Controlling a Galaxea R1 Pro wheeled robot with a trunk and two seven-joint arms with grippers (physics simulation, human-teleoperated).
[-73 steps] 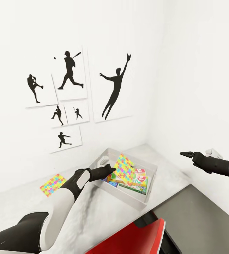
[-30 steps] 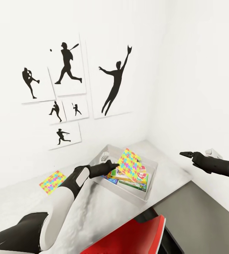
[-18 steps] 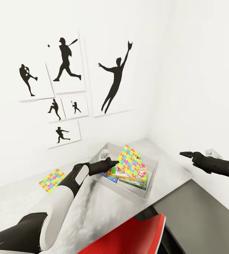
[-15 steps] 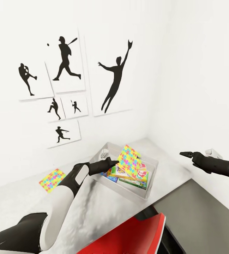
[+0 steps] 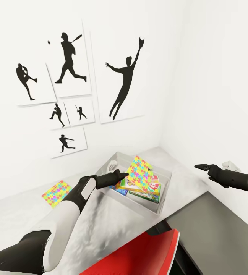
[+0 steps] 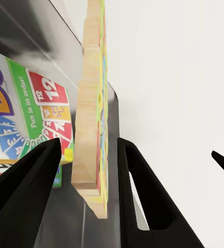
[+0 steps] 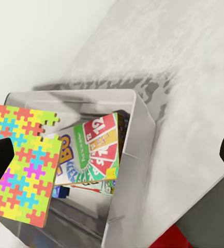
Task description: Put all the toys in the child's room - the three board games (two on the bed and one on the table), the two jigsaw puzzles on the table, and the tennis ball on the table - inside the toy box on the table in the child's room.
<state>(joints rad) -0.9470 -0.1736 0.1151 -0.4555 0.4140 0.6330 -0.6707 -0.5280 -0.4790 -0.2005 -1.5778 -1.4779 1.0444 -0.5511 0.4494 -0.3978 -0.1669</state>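
Your left pincer (image 6: 86,170) grips the jigsaw puzzle (image 5: 139,172) by its edge, fingers spread just its thickness, above the toy box (image 5: 164,191). It looks thin, stiff and light; edge holds suit it. Beneath lies a game box (image 7: 99,142) reading "12" and "Fun is in order!". The right pincer (image 5: 200,167) hangs beside, its opening unclear.

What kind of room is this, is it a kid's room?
Probably a child's bedroom or playroom. Baseball pictures hang on the white wall, a grey tub on the desk holds game boxes, and the left gripper holds a bright puzzle over it. A red chair stands nearby.
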